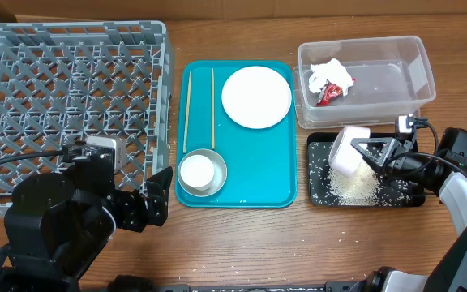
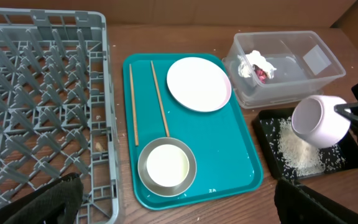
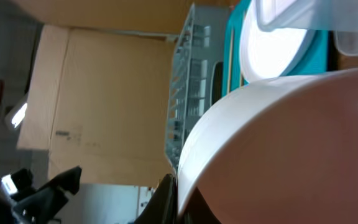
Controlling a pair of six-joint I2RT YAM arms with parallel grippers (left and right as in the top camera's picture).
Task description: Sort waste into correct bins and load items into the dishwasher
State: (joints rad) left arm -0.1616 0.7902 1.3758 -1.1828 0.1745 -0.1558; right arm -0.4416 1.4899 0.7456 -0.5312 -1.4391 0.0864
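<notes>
While the right gripper clamps the small white cup between its fingers, the cup hangs tilted on its side above the black tray at the lower right of the overhead frame, with its mouth turned down and toward the frame's right. Loose rice grains lie in a pale heap on the tray beneath the cup, with more scattered across the tray's floor. Just above the black tray sits the clear tub, which holds the crumpled white tissue and, touching it, the red wrapper. In the middle of the frame the teal tray carries the round plate at its upper right and the two chopsticks lying lengthwise along its left side. At its lower left corner is the silver-grey bowl, with the small white dish nested inside. The grey dish rack fills the upper left and holds no dishes. The left gripper hovers at the lower left, beside the rack's near corner and close to the bowl, with its jaws spread wide and gripping nothing. In the right wrist view the cup's pale wall fills the lower right of the frame.
</notes>
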